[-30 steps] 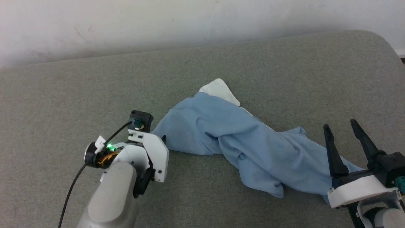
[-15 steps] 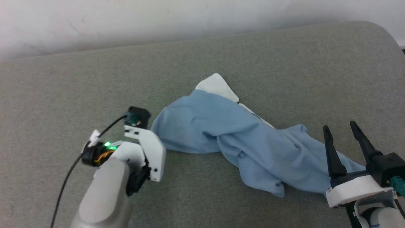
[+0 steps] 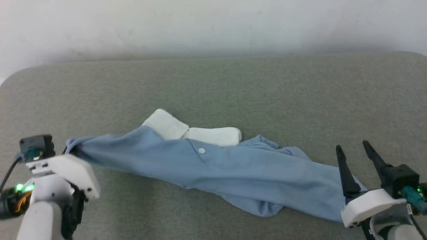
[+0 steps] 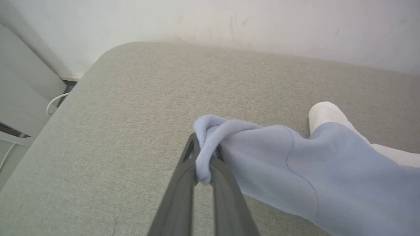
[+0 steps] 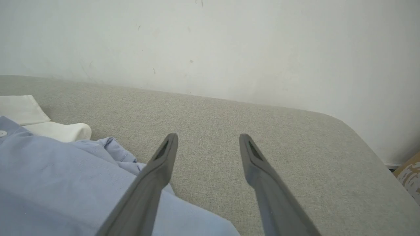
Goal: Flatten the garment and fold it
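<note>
The light blue polo shirt (image 3: 233, 173) lies stretched in a long band across the grey cushion. Its white collar (image 3: 186, 131) and one white button (image 3: 201, 150) face up near the middle. My left gripper (image 4: 204, 154) is shut on a bunched edge of the shirt's left end (image 4: 210, 131); in the head view that gripper (image 3: 70, 152) sits at the lower left, fingers mostly hidden by the wrist housing. My right gripper (image 3: 352, 145) stands open at the shirt's right end, its left finger over the cloth (image 5: 65, 177), nothing between the fingers (image 5: 164, 164).
The grey padded surface (image 3: 213, 86) runs back to a white wall (image 3: 213, 26). Its rounded left corner (image 4: 108, 52) drops to a floor with a white cable (image 4: 54, 103). A cardboard box (image 5: 408, 173) shows beyond the right corner.
My left gripper has pulled the shirt's end far to the left, drawing the crumpled shirt out long; collar and button now show. The camera has shifted. The right gripper stays open.
</note>
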